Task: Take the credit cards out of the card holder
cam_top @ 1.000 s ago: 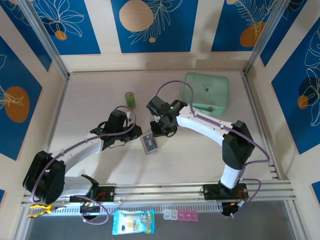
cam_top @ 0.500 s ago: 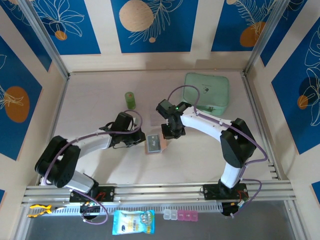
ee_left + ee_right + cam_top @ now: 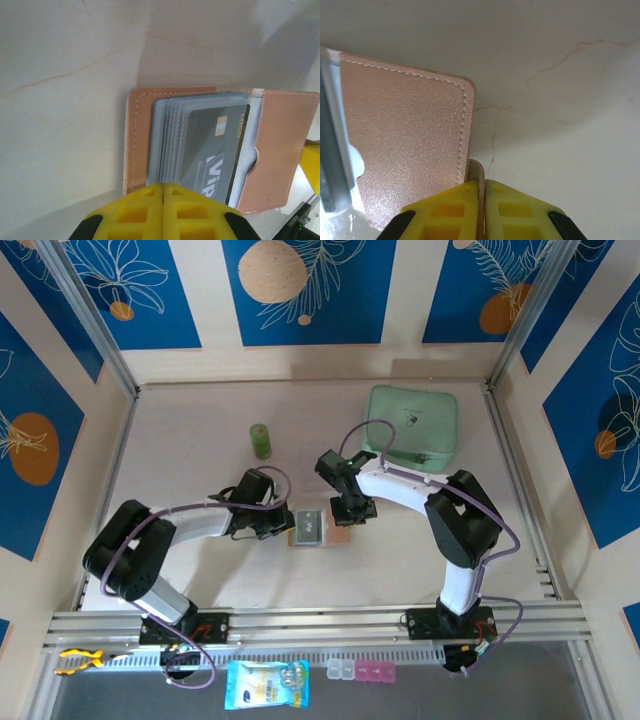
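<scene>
Salmon leather, the card holder (image 3: 312,527) lies open on the table (image 3: 200,440) between the arms, a dark credit card (image 3: 212,150) in its pocket (long axis roughly one to seven o'clock in the left wrist view). Seen from above, the left gripper (image 3: 162,200) sits at the holder's nine o'clock, fingers pressed together, perhaps pinching its edge. The right gripper (image 3: 481,197), at three o'clock, is at the holder's outer edge, so the left looks nearer the card, at one o'clock from its fingertips.
</scene>
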